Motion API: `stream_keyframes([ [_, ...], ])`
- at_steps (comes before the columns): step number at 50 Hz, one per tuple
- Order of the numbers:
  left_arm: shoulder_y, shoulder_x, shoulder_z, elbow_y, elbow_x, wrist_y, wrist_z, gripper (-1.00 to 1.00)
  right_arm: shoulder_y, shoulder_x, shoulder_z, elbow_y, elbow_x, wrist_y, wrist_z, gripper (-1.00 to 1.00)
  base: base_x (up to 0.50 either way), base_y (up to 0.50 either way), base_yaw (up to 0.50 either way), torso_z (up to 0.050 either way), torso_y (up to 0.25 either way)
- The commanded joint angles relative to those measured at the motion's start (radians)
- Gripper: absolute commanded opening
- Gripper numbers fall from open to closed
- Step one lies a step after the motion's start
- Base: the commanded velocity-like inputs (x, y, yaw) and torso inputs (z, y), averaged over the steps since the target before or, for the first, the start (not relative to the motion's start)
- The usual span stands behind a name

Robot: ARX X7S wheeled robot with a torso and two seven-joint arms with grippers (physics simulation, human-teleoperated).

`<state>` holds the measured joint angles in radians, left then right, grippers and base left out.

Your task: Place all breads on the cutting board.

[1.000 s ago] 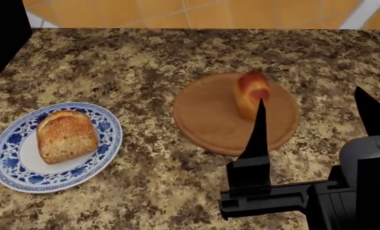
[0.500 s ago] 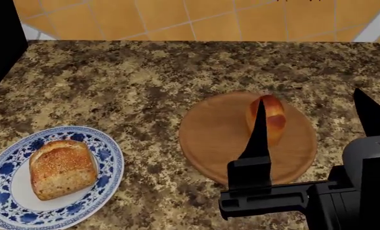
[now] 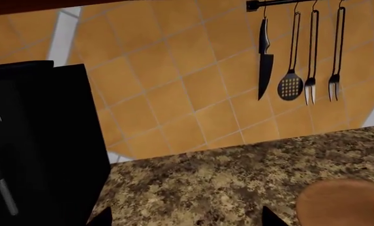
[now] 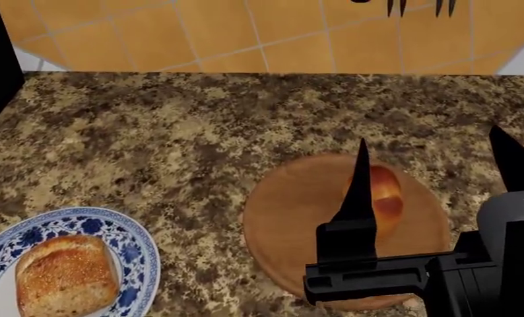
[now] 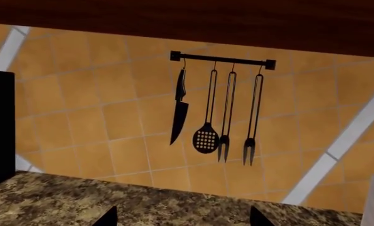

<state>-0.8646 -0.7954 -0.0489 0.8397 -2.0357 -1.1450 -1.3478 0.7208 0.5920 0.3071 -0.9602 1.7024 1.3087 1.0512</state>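
The right gripper (image 4: 429, 175) hangs above the granite bench's right portion, its two black fingers spread wide apart and holding nothing. One finger (image 4: 357, 188) stands directly in front of the small glossy golden-orange oval roll (image 4: 387, 192), the other off toward the bench's right edge; in my judgement the spread is set to bracket the roll for a pick.

The roll rests on the round darker brown wooden disc (image 4: 284, 221), toward the disc's right side, upright and untouched.

The left gripper shows only as two dark fingertips (image 3: 270, 218) in its wrist view, set apart and holding nothing.

The chunky tan-brown seeded loaf (image 4: 66, 276) lies on the blue-and-white patterned plate (image 4: 137, 246) at the bench's front left corner, well apart from the disc.

The cutting board is the round brown wooden disc, on the bench's right portion. Only the roll is on it; the task is, on this evidence, not finished.

A black rail of hanging utensils (image 5: 215, 113) is fixed to the orange tiled wall behind the bench.
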Motion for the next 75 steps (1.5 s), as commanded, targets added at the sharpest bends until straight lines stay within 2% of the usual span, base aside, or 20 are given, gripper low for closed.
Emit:
stream_keyframes([
  [1,0.01,-0.003,0.003,0.004,0.005,0.007,0.007,1.0,-0.003,0.004,-0.007,0.001,-0.005,-0.008,-0.001,1.0,0.19,0.0,0.0,0.0,0.0],
  [12,-0.055,-0.009,0.045,-0.009,-0.018,0.02,-0.002,1.0,0.006,0.017,-0.014,0.008,0.007,-0.022,0.007,1.0,0.19,0.0,0.0,0.0,0.001],
  [21,-0.066,-0.005,0.053,-0.026,-0.04,0.02,0.045,1.0,-0.004,0.028,-0.008,0.003,0.006,-0.027,0.005,1.0,0.19,0.0,0.0,0.0,0.0],
  [27,-0.163,-0.038,0.094,-0.076,-0.109,0.006,0.083,1.0,-0.009,0.038,-0.032,0.03,0.013,-0.02,0.012,1.0,0.13,0.0,0.0,0.0,0.0],
  [30,-0.222,-0.019,0.047,-0.108,-0.112,-0.097,0.279,1.0,0.001,0.05,-0.03,0.048,0.043,-0.041,0.03,1.0,0.0,0.0,0.0,0.0,0.003],
  [34,-0.306,-0.042,0.051,-0.255,-0.036,-0.237,0.431,1.0,0.018,0.088,-0.039,0.057,0.108,-0.067,0.076,1.0,0.0,0.0,0.0,0.0,0.0],
  [38,-0.434,-0.07,0.131,-0.391,-0.04,-0.323,0.514,1.0,0.037,0.113,-0.056,0.069,0.138,-0.074,0.091,1.0,0.0,0.0,0.0,0.0,0.0],
  [43,-0.512,-0.052,0.197,-0.468,0.034,-0.416,0.672,1.0,0.109,0.135,-0.108,0.113,0.163,-0.077,0.109,1.0,0.0,0.0,0.0,0.0,0.0],
  [44,-0.532,-0.056,0.226,-0.477,0.04,-0.418,0.703,1.0,0.113,0.137,-0.112,0.118,0.163,-0.076,0.108,1.0,0.0,0.0,0.0,0.0,0.0],
  [46,-0.593,-0.074,0.311,-0.51,0.061,-0.422,0.866,1.0,0.123,0.14,-0.121,0.131,0.165,-0.075,0.105,1.0,0.0,0.0,0.0,0.0,0.0],
  [49,-0.696,-0.115,0.488,-0.508,0.158,-0.422,1.092,1.0,0.132,0.145,-0.129,0.139,0.16,-0.07,0.099,1.0,0.0,0.0,0.0,0.0,0.0],
  [50,-0.747,-0.13,0.562,-0.502,0.22,-0.424,1.211,1.0,0.135,0.148,-0.131,0.143,0.16,-0.069,0.098,1.0,0.0,0.0,0.0,0.0,0.0],
  [51,-0.777,-0.138,0.605,-0.511,0.25,-0.421,1.254,1.0,0.136,0.148,-0.132,0.143,0.159,-0.069,0.098,1.0,0.0,0.0,0.0,0.0,0.0],
  [52,-0.795,-0.148,0.633,-0.491,0.309,-0.421,1.345,1.0,0.137,0.149,-0.134,0.144,0.16,-0.069,0.099,1.0,0.0,0.0,0.0,0.0,0.0],
  [56,-0.916,-0.164,0.788,-0.505,0.407,-0.42,1.503,1.0,0.145,0.153,-0.143,0.145,0.163,-0.072,0.105,1.0,0.0,0.0,0.0,0.0,0.0],
  [62,-0.983,-0.164,0.956,-0.463,0.442,-0.417,1.634,1.0,0.155,0.159,-0.157,0.146,0.172,-0.078,0.115,1.0,0.0,0.0,0.0,0.0,0.0],
  [68,-1.015,-0.151,1.06,-0.428,0.531,-0.405,1.79,1.0,0.134,0.149,-0.142,0.146,0.134,-0.07,0.084,1.0,0.0,0.0,0.0,0.0,0.0],
  [75,-1.019,-0.156,1.125,-0.4,0.556,-0.389,1.83,1.0,0.119,0.139,-0.138,0.148,0.102,-0.065,0.058,1.0,0.0,0.0,0.0,0.0,0.0],
])
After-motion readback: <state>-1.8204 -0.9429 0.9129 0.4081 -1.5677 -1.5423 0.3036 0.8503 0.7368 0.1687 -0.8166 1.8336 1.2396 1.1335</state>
